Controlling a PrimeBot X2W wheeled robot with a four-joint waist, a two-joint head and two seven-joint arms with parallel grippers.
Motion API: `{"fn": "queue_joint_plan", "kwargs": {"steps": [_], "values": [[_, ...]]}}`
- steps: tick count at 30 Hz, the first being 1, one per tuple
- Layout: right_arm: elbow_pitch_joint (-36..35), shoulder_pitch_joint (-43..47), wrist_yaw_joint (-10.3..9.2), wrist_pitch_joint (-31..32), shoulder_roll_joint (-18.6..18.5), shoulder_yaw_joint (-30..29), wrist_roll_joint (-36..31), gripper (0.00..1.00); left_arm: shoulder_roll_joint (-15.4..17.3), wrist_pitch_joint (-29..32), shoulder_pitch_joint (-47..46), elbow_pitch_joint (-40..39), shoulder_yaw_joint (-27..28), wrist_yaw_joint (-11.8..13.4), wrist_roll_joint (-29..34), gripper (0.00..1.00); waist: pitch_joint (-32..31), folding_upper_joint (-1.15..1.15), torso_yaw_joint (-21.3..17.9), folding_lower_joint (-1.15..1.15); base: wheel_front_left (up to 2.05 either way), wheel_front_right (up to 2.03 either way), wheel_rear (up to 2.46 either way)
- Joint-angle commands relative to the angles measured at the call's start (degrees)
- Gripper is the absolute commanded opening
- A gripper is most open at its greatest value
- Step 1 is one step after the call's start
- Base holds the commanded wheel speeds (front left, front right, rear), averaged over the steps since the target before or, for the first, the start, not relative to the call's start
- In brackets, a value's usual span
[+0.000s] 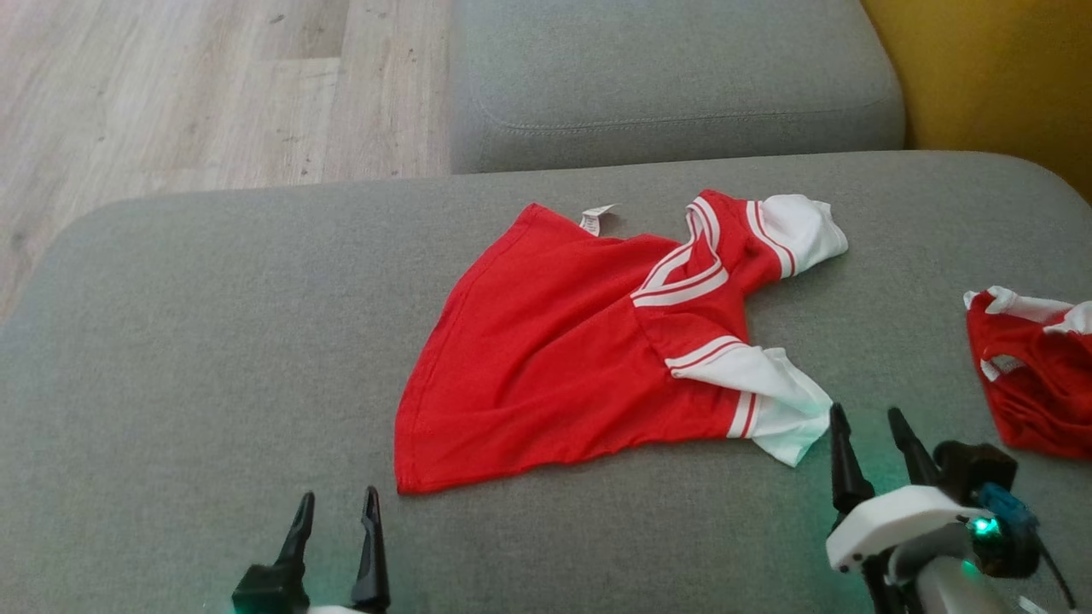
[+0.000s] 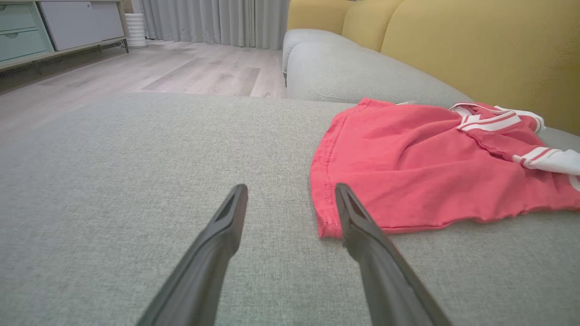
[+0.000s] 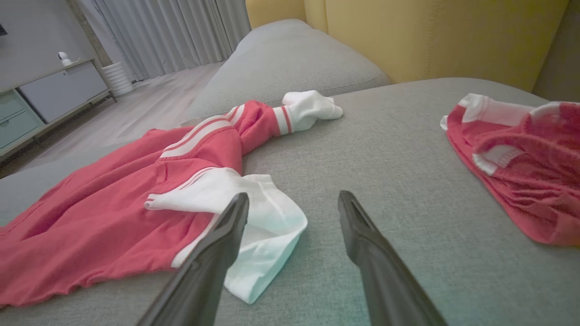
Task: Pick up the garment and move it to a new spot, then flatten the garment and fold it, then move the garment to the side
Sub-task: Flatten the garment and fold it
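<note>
The garment [image 1: 563, 358], a red shirt with white sleeves, lies rumpled in the middle of the frame on the grey cushion [image 1: 188, 341]. Its hem is toward the lower left, its collar and sleeves toward the upper right. A small label [image 1: 595, 218] sticks out at its top edge.

The left gripper [image 1: 339, 495] sits at the lower left, fingers spread and empty, just below the hem corner and not touching it. The right gripper [image 1: 867, 411] is at the lower right, also spread and empty, with its tips just beside the lower white sleeve [image 1: 785, 405]. I cannot tell whether they touch it.

A second red cloth [image 1: 1032, 384] lies bunched at the right edge, well apart from the shirt.
</note>
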Motion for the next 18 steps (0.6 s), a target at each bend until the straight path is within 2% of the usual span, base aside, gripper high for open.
{"fn": "queue_joint_plan", "kwargs": {"steps": [1, 6, 11, 18], "values": [[-2.32, -2.18, 0.19, -0.77, 0.05, 2.59, 0.27, 1.00, 0.07, -0.47, -2.28, -1.74, 1.10, -0.39, -0.28, 1.00, 0.29, 0.00, 0.27, 0.00, 0.00, 0.00, 0.00], [-3.55, -2.73, 0.19, -0.77, 0.06, 5.42, 0.84, 1.00, 0.07, -0.47, -4.70, -0.16, -1.22, -2.23, -1.79, 1.00, 1.97, 0.00, 0.60, 0.00, 0.00, 0.00, 0.00], [-4.38, -3.68, 0.19, -0.77, 0.06, 7.30, 0.66, 1.00, 0.07, -0.47, -7.47, 3.06, -3.92, -3.64, -5.94, 1.00, 3.83, 0.00, 0.07, 0.00, 0.00, 0.00, 0.00], [-5.46, -5.60, 0.19, -0.77, -0.67, 8.23, 0.86, 1.00, 0.07, -0.47, -10.18, 9.22, -6.89, -4.31, -10.97, 1.00, 6.17, 0.00, -1.36, 0.00, 0.00, 0.00, 0.00]]}}
